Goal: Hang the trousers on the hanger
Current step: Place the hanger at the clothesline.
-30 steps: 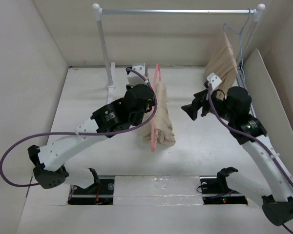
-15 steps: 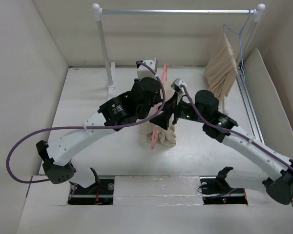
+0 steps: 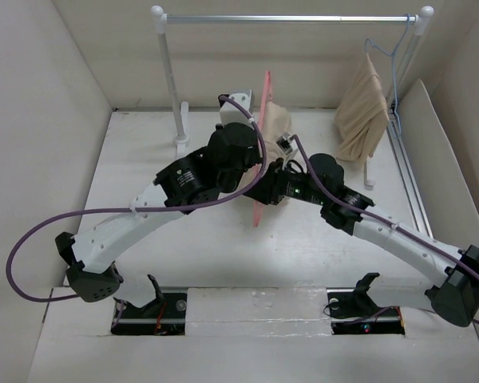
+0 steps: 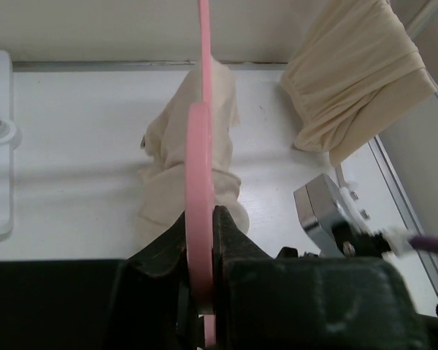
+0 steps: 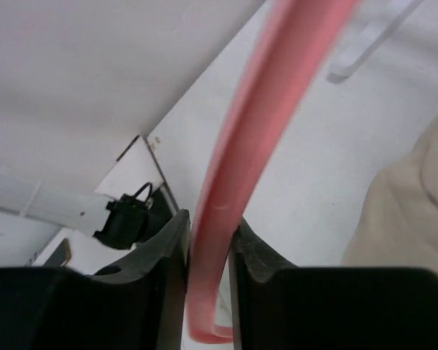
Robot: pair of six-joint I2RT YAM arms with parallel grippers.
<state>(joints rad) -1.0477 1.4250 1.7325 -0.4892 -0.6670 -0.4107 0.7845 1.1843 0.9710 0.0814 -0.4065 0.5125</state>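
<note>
The main risk is that two arms hold one stiff hanger (image 4: 199,189). If the left arm (image 3: 176,187) and the right arm (image 3: 359,215) move out of step, the plastic could twist in one grip or snap free. A sudden tilt would probably send the trousers (image 3: 278,120) sliding off. They hang over the hanger in a loose bunch, not spread flat, and more of the cloth seems to sit on one side. That uneven weight could drag them down. The arms are also crowded together over the middle of the worktop (image 3: 144,159), so they could knock each other.

The left jaws are clamped on the hanger's pink edge, with only the plastic between them. The trousers hang just beyond the tips, close to them. The right jaws are pressed on another stretch of the same hanger and grip nothing else; the beige cloth lies off to the side, apart from them.

The hanger stands upright on edge between the two arms. It is well short of the rail (image 3: 287,17), where another beige cloth (image 3: 363,112) hangs at the right end.
</note>
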